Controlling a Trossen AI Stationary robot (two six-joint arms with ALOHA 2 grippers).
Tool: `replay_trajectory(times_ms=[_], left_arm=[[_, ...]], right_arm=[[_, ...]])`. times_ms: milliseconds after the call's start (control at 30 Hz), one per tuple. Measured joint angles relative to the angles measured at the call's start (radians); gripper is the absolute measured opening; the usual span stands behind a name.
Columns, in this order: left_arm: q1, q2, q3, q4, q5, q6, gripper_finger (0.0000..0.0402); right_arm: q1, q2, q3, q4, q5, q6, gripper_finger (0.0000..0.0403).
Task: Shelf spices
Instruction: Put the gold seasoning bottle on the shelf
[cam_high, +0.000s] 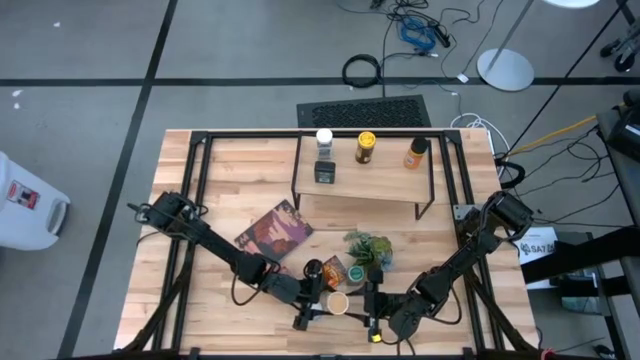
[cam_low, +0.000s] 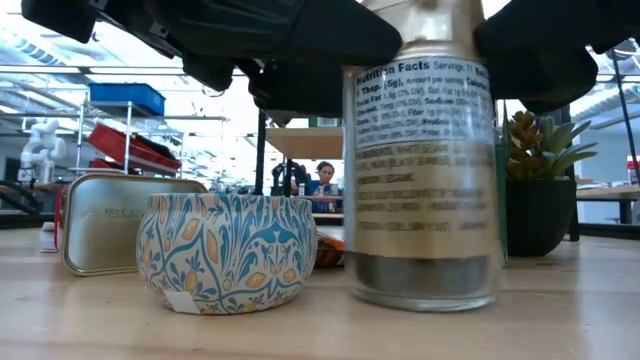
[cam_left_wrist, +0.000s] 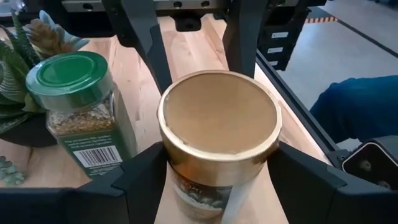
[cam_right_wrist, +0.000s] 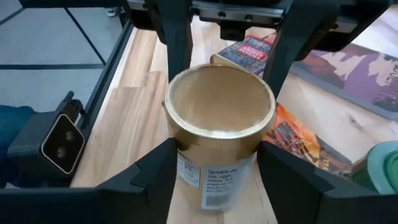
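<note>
A round jar with a tan top (cam_high: 338, 302) stands near the table's front edge, its base on the wood (cam_low: 425, 295). My left gripper (cam_high: 322, 300) reaches it from the left and my right gripper (cam_high: 358, 303) from the right, and the left is still closing on it. Each wrist view shows the other arm's fingers beyond the jar. A green-topped jar (cam_left_wrist: 78, 106) and an orange packet (cam_right_wrist: 298, 140) stand just behind it. The shelf (cam_high: 365, 185) at the far middle carries three jars and a dark tin (cam_high: 325, 172). My left gripper is closing its two fingers around the jar's top. The fingers come from the table's left, slanting a little downward. The jar is upright. My right gripper pinches the same jar's body below the lid (cam_right_wrist: 186, 162), one finger on either side. It comes from the table's right, slanting slightly down. The jar stays upright, its base on the table in the low view.
A potted plant (cam_high: 368, 248) and a maroon book (cam_high: 273, 232) lie behind the jars. A blue patterned tin (cam_low: 225, 250) and a metal tin (cam_low: 110, 220) sit beside the held jar. A black frame (cam_high: 200, 150) rims the table.
</note>
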Motion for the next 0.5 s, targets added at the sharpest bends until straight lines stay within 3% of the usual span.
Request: replay_trajectory(times_ms=[333, 500], left_arm=[[0.005, -0.002, 0.007, 0.041, -0.012, 0.019, 0.0257], [0.005, -0.003, 0.008, 0.024, -0.011, 0.017, 0.0239]], right_arm=[[-0.026, 0.002, 0.000, 0.002, -0.013, 0.022, 0.0296], [-0.045, 0.002, 0.001, 0.011, -0.032, 0.024, 0.0318]])
